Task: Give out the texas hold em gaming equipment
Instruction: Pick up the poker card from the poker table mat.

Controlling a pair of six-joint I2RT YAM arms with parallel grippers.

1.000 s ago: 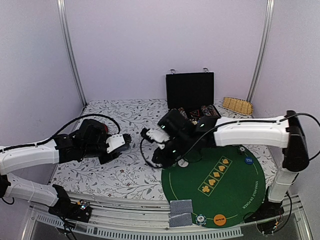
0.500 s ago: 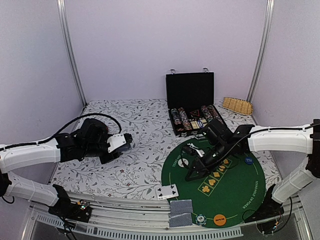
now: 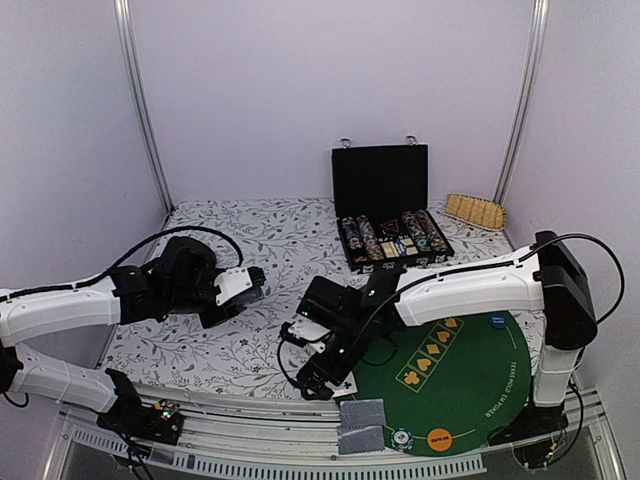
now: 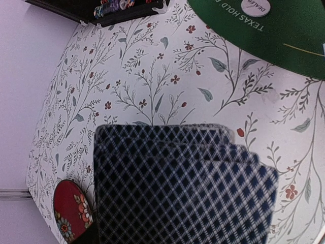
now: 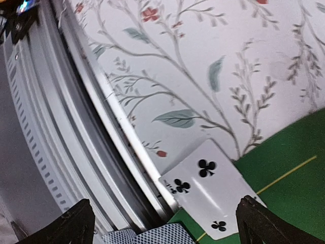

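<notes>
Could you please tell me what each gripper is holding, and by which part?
Left gripper: fanned blue-checked playing cards, by their near end. Right gripper: open, nothing held.

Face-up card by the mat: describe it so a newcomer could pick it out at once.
Find the round green mat on the floral tablecloth. Straddling its near-left edge lies a white card showing black clubs. The two cards just nearer the table edge show blue-grey patterned backs instead.

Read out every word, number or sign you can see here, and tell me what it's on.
"TEXAS HOLD", cut off there: green mat, along its rim.
"DEALER": white disc.
Club signs: face-up card; its number is unreadable.
Orange disc, blue disc: print too blurred.
</notes>
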